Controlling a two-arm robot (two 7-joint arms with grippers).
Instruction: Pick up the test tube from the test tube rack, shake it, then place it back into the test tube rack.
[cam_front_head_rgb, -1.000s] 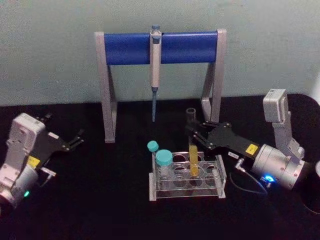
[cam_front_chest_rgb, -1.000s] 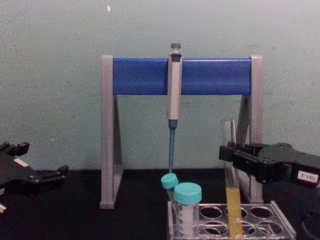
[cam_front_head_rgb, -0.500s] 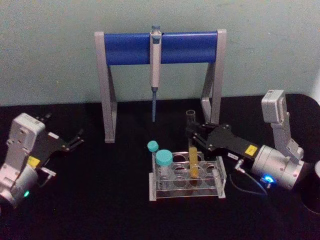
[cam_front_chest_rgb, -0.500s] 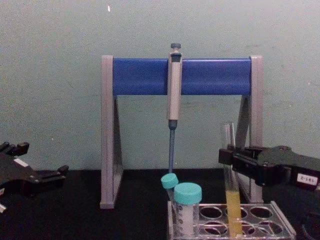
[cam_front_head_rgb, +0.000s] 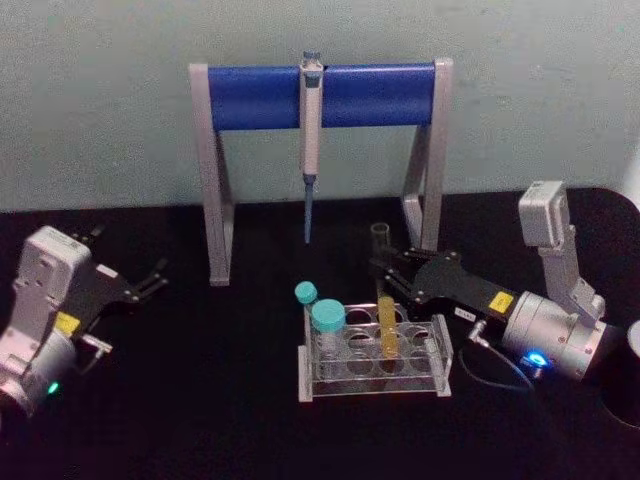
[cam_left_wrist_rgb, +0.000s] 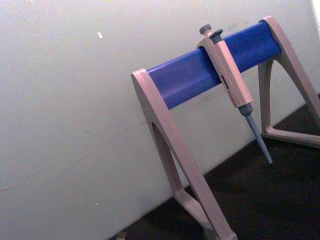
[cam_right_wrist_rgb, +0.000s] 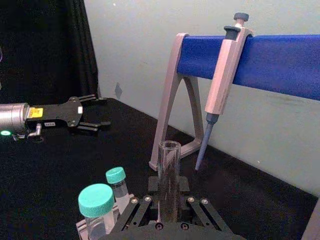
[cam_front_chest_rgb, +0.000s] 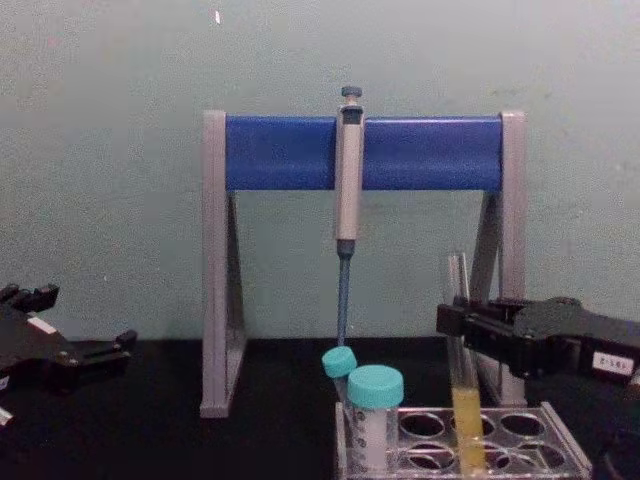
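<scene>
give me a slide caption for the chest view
The right hand grips the test tube, its base in the test tube rack; left hand idle at left.

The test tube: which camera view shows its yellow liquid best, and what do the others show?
The chest view: it sees the test tube side-on, liquid filling its lower part. The head view looks down on it, foreshortened. The right wrist view shows its clear upper part in the right hand.

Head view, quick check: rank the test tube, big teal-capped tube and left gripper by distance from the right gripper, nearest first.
1. test tube, in the jaws of the right gripper, standing in the test tube rack.
2. big teal-capped tube, at the rack's left end.
3. left gripper, far left, parked.
</scene>
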